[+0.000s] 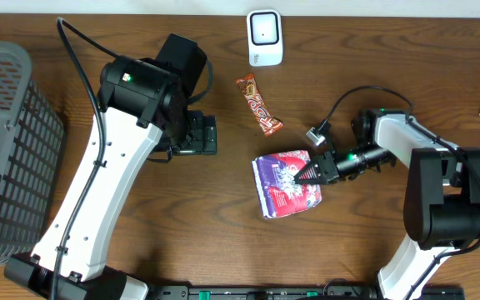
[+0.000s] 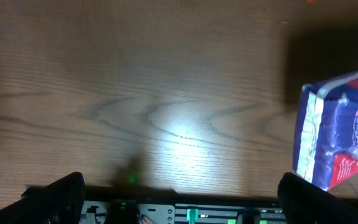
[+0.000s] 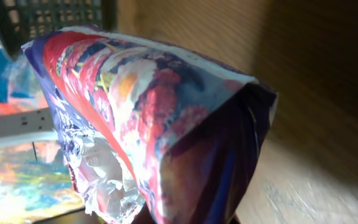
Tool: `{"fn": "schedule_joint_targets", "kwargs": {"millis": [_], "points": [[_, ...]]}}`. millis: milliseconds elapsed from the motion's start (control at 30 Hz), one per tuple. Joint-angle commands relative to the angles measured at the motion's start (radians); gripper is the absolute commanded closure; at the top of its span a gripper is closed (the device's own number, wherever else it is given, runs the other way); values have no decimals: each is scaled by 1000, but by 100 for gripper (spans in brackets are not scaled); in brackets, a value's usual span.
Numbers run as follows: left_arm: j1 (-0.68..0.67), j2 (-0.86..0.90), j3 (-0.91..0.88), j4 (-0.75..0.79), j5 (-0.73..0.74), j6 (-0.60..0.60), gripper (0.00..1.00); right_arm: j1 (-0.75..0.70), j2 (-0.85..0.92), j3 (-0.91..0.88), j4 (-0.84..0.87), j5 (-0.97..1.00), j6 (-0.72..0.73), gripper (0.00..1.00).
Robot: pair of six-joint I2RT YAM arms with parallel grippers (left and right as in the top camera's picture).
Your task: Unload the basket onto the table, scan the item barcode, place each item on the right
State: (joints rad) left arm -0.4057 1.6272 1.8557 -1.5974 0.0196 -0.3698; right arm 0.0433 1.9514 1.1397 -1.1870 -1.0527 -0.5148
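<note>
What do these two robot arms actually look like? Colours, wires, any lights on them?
Both are built from smooth white links, the left arm and the right arm, joined by chunky black joint housings. Thin black cables loop loosely beside each. Small green lights glow on the joints. Each ends in a black two-finger tool: the left gripper and the right gripper.

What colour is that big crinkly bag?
Mostly purple bag with red and white print; best in right wrist view.

Worktop (image 1: 390, 33): brown wood grain, smooth, faint sheen.
Snack bag (image 1: 277, 187): glossy crinkled film.
Candy wrapper (image 1: 259, 104): glossy film.
Basket (image 1: 7, 142): grey matt plastic mesh.
Scanner (image 1: 265, 37): smooth white plastic.
</note>
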Motion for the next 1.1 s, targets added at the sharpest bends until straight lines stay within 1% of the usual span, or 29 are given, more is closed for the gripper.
{"fn": "schedule_joint_targets", "kwargs": {"millis": [0,67,167,233,300,433,600,733,833,933,1067], "points": [[6,2,-1,-6,-5,-10,2,5,2,107,-13,122,179,99],[6,2,-1,-5,-5,-10,2,7,-3,155,-13,241,311,99],[6,2,-1,-6,-5,-10,2,17,-16,241,-17,546,568,99],[6,2,-1,-6,-5,-10,2,33,-24,318,-65,799,732,99],[6,2,-1,-6,-5,-10,2,45,-24,370,-111,950,831,99],[6,2,-1,-5,-5,-10,2,82,-24,459,-166,1173,976,99],[6,2,-1,-6,-5,-10,2,161,-23,485,-199,1492,1133,99],[6,2,-1,-6,-5,-10,2,226,-2,479,-193,1612,1174,99],[6,2,-1,-6,-5,-10,2,266,26,475,-184,1665,1199,99],[6,2,-1,-6,-6,-10,2,305,68,475,-163,1642,1199,99],[6,2,-1,-6,-5,-10,2,352,113,475,-126,1520,1198,98]]}}
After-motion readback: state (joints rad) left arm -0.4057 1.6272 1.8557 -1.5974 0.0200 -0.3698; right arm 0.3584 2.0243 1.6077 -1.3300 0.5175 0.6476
